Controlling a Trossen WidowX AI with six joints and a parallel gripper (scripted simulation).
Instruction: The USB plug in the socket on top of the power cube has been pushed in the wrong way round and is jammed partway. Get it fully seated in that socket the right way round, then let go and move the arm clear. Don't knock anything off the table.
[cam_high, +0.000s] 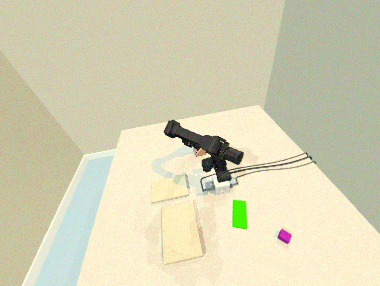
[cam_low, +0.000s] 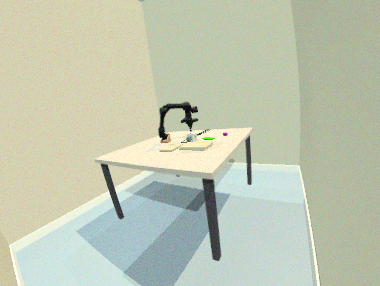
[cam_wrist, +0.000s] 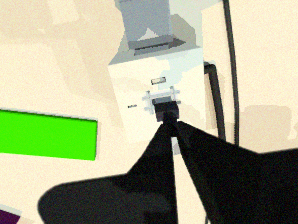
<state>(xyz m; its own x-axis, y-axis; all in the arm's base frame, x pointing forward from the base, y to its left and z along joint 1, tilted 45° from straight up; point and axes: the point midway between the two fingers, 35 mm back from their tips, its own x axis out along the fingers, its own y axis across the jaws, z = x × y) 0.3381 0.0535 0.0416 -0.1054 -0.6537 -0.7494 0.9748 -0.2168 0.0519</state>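
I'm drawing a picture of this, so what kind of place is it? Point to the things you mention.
Probably a plain workroom or robot test room: a robot arm (cam_high: 214, 144) (cam_low: 175, 105) on a table (cam_high: 125, 200) (cam_low: 135, 161), a white power cube (cam_high: 223, 188) (cam_wrist: 140, 80) and black cables (cam_high: 280, 164) (cam_wrist: 233, 75).

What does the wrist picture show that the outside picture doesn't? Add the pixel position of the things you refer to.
Only the wrist view shows small slots (cam_wrist: 158, 80) and the dark rectangular USB plug (cam_wrist: 166, 109) between the claw's fingers.

Only the exterior view shows dark straight table legs (cam_low: 211, 220) and the pale blue floor (cam_low: 250, 235) (cam_high: 55, 230).

Both show the black claw (cam_wrist: 171, 129) (cam_low: 190, 130) (cam_high: 224, 177), the whitish power cube (cam_wrist: 137, 82) (cam_low: 193, 138) (cam_high: 220, 188) and the flat bright-green rectangle (cam_wrist: 47, 135) (cam_low: 208, 138) (cam_high: 239, 214).
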